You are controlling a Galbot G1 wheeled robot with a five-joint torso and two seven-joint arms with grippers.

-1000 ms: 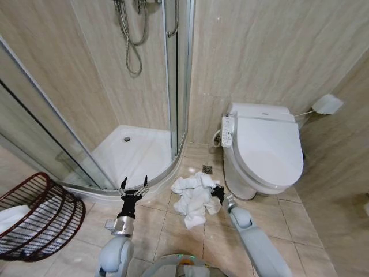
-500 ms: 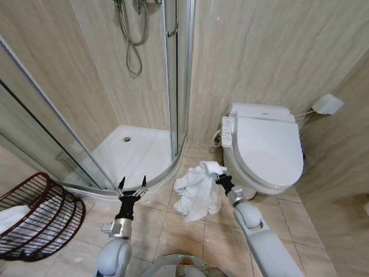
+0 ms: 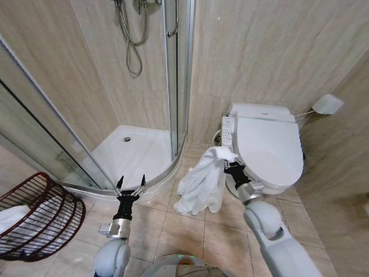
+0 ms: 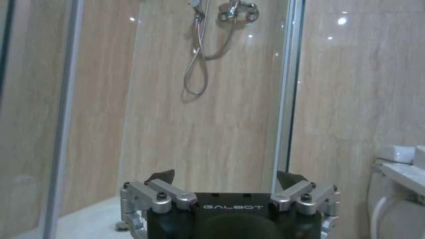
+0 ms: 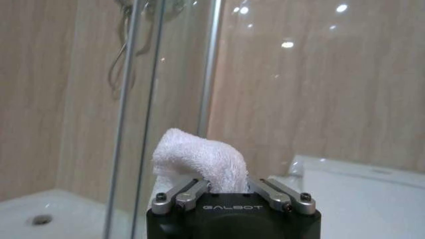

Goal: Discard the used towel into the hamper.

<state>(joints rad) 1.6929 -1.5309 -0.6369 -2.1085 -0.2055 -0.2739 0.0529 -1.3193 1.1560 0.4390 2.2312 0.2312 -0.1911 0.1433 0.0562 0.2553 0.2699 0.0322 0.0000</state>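
My right gripper (image 3: 229, 163) is clenched on the towel (image 3: 203, 184), pinching its top edge just in front of the toilet (image 3: 268, 150). The white cloth hangs down from my fingers in long folds beside the toilet's bowl, and its lower end sits close to the floor tiles, though I cannot tell whether it touches them. From my right wrist, the towel (image 5: 199, 160) bulges up as a rounded white lump between the closed right gripper (image 5: 229, 189), with the toilet lid pale off to one side.

My left gripper (image 3: 131, 184) is released, its two fingers spread wide and pointing forward, holding nothing. It hovers well apart from the toilet, just in front of the curved edge of the shower tray (image 3: 135, 153). From my left wrist, the left gripper (image 4: 229, 180) stands open towards the shower wall and its hose (image 4: 199, 55).

The hamper (image 3: 37, 216) lies tipped on its side far from the toilet, in front of the shower's glass door, with something white inside it
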